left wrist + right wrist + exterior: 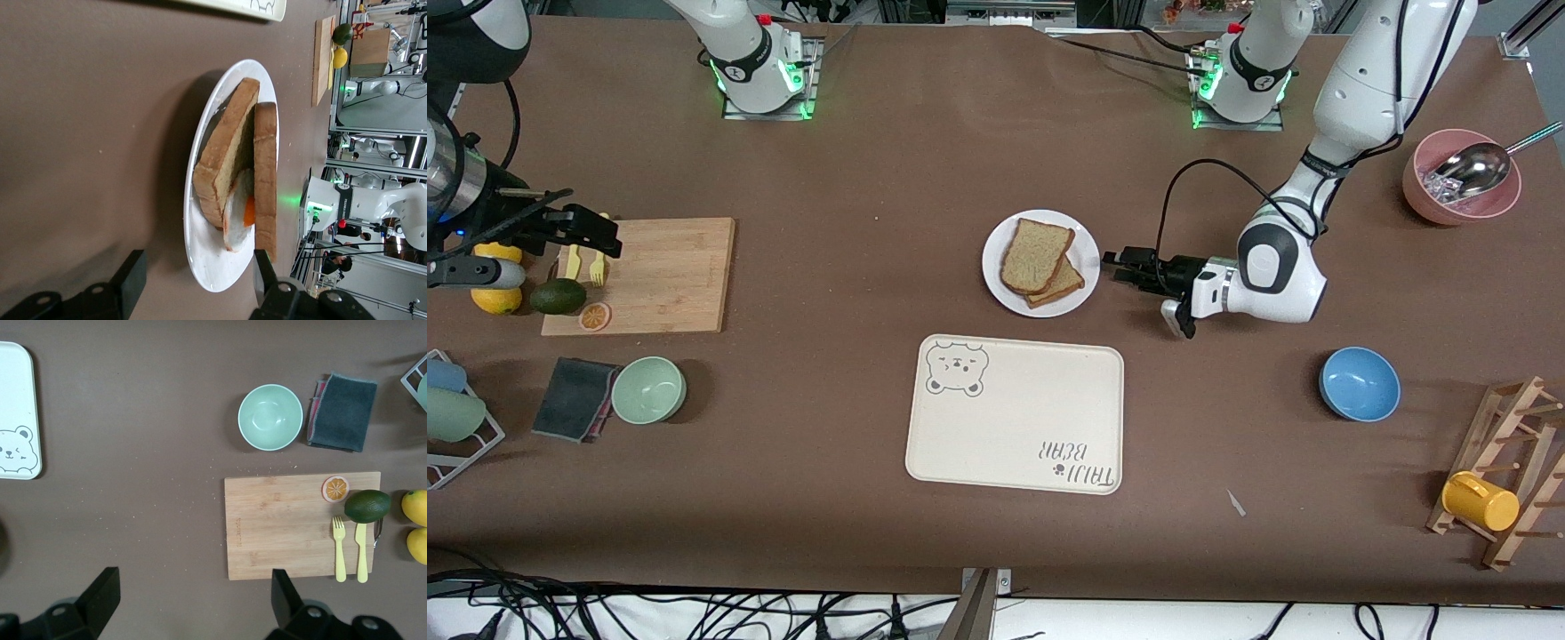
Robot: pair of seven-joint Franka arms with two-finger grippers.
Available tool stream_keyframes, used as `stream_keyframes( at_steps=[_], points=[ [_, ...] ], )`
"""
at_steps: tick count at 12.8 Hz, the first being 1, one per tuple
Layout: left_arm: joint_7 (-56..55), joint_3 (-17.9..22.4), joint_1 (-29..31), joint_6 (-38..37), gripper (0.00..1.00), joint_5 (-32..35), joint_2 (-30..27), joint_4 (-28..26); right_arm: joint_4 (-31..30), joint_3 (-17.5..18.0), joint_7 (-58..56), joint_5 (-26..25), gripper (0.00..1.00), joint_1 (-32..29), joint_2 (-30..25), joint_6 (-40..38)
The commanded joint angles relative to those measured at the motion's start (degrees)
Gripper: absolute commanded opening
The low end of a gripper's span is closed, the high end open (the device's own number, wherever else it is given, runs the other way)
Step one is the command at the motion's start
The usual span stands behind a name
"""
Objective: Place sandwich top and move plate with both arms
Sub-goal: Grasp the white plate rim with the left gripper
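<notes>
The white plate (pixel 1087 245) sits mid-table with the light tan sandwich top (pixel 1036 254) lying on a smaller, darker slice (pixel 1065 284). My left gripper (pixel 1113 265) lies low at the plate's edge, on the side toward the left arm's end of the table. In the left wrist view the plate's rim (pixel 208 263) sits between the fingers of this open gripper (pixel 198 267) without touching either. That view also shows a fried egg (pixel 239 213) between the bread slices. My right gripper (pixel 607 238) waits open and empty, up over the wooden cutting board (pixel 667 276); the right wrist view shows this gripper (pixel 193 587) holding nothing.
A cream bear-printed tray (pixel 1014 418) lies nearer to the front camera than the plate. A blue bowl (pixel 1359 382), a pink bowl with a scoop (pixel 1458 191) and a mug rack (pixel 1503 480) stand toward the left arm's end. A green bowl (pixel 649 388) and a cloth (pixel 574 398) lie near the board.
</notes>
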Motion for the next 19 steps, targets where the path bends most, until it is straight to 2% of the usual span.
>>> stream_keyframes(
  at_steps=[1,4,6,8,11,12,15,19],
  points=[
    [2.5,-0.5,-1.5,2.9,0.69,-2.3,-0.6,-1.2,-0.2,0.3,-0.6,-1.0,1.00,0.4,-0.5,0.5],
    [3.5,-0.6,-2.4,4.2,0.68,-2.3,-0.4,-1.6,-0.2,0.2,-0.7,-0.8,1.00,0.4,-0.5,0.5],
    [4.7,-0.9,-4.3,5.1,0.62,-6.2,-0.3,-2.1,-0.2,0.2,-0.8,-0.6,1.00,0.4,-0.6,0.5],
    [10.6,-0.9,-5.1,5.7,0.53,-9.5,1.8,-2.4,-0.2,0.3,-0.8,-0.5,1.00,0.4,-0.8,0.5],
    [14.6,-0.9,-4.6,5.7,0.42,-10.1,2.5,-2.7,1.2,2.3,-0.8,-0.5,1.00,0.4,-0.9,0.4],
    [14.6,-0.9,-4.7,5.7,0.34,-10.1,2.6,-2.6,2.8,3.0,-0.3,-1.0,1.00,0.4,-0.5,0.2],
    [14.6,-0.9,-4.6,5.7,0.00,-10.1,2.6,-2.5,3.1,2.8,-0.8,-1.4,1.00,0.2,0.4,0.3],
    [14.5,-0.9,-4.3,5.1,0.00,-10.1,2.4,-2.4,3.0,2.7,-0.7,-1.4,1.00,0.0,0.4,0.3]
  ],
)
